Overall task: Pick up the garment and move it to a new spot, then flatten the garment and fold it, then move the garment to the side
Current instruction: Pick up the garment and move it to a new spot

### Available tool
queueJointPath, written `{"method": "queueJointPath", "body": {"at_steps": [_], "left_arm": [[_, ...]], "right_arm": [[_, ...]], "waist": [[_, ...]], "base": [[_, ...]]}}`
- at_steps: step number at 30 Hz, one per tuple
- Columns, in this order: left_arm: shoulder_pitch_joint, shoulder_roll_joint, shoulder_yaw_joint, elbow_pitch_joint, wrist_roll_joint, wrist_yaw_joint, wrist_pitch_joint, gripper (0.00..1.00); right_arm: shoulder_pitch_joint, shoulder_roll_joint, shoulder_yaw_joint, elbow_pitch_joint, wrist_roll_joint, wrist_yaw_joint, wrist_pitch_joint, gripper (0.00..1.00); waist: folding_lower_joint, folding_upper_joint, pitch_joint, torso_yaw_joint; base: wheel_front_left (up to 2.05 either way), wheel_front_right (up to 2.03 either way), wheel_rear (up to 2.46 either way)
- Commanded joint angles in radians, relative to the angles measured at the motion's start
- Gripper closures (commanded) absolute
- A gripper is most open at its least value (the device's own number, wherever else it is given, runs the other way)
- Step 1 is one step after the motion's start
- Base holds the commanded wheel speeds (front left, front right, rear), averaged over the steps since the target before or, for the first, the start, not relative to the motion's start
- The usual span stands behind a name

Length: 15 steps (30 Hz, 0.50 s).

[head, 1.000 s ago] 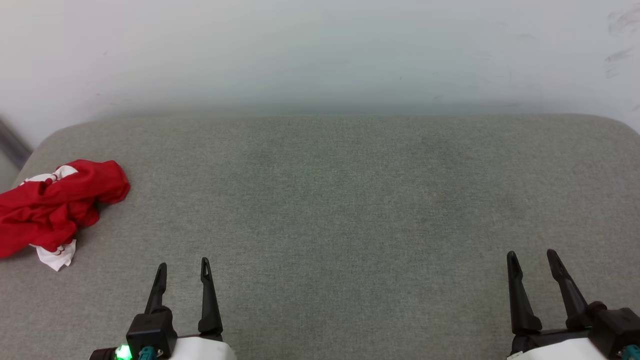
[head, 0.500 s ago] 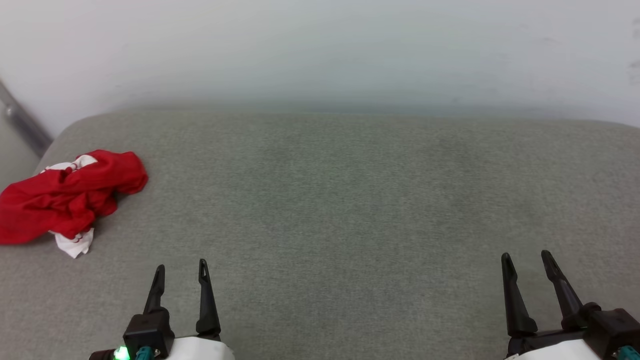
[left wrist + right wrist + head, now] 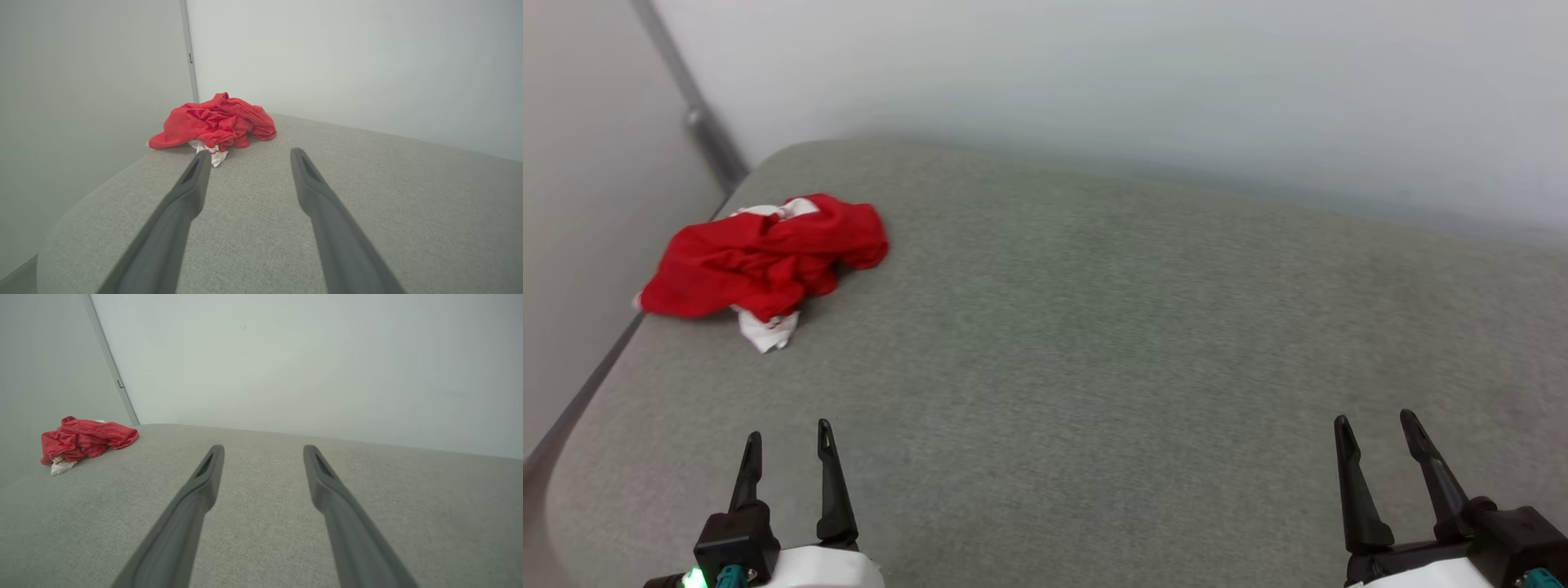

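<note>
The T-shirt [image 3: 768,257] lies crumpled in a loose heap at the far left corner of the grey fabric-covered tabletop [image 3: 1094,327], close to its left edge. It is mostly red, with a white sleeve poking out at the near side and a bit of white at the far side. The left hand [image 3: 789,433] hovers over the near left part of the tabletop, fingers spread wide and holding nothing, pointed toward the heap but well short of it. The right hand [image 3: 1374,418] sits at the near right, also wide and empty, well apart from the shirt. Pale walls [image 3: 1094,73] meet behind the corner at a grey metal strip [image 3: 698,122].
</note>
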Motion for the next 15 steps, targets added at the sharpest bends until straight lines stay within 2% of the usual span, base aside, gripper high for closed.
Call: {"method": "queueJointPath", "body": {"at_steps": [1, 9, 15], "left_arm": [[-0.001, 0.0, 0.003, -0.002, 0.0, 0.002, -0.003, 0.0], [0.022, -0.001, 0.02, -0.009, -0.003, 0.01, -0.003, 0.0], [0.029, 0.0, 0.049, -0.004, 0.002, 0.005, -0.003, 0.0]], "right_arm": [[0.006, 0.0, -0.001, -0.003, -0.007, 0.0, -0.002, 0.0], [0.013, 0.0, 0.009, -0.003, -0.014, 0.0, -0.002, 0.0], [0.011, 0.0, 0.016, 0.002, -0.017, 0.0, -0.002, 0.0]], "waist": [[0.0, 0.0, 0.001, 0.048], [0.0, 0.0, -0.006, 0.174], [0.0, 0.0, -0.012, 0.226]], "base": [[0.0, 0.0, 0.0], [0.0, 0.0, 0.0], [0.0, 0.0, 0.0]]}}
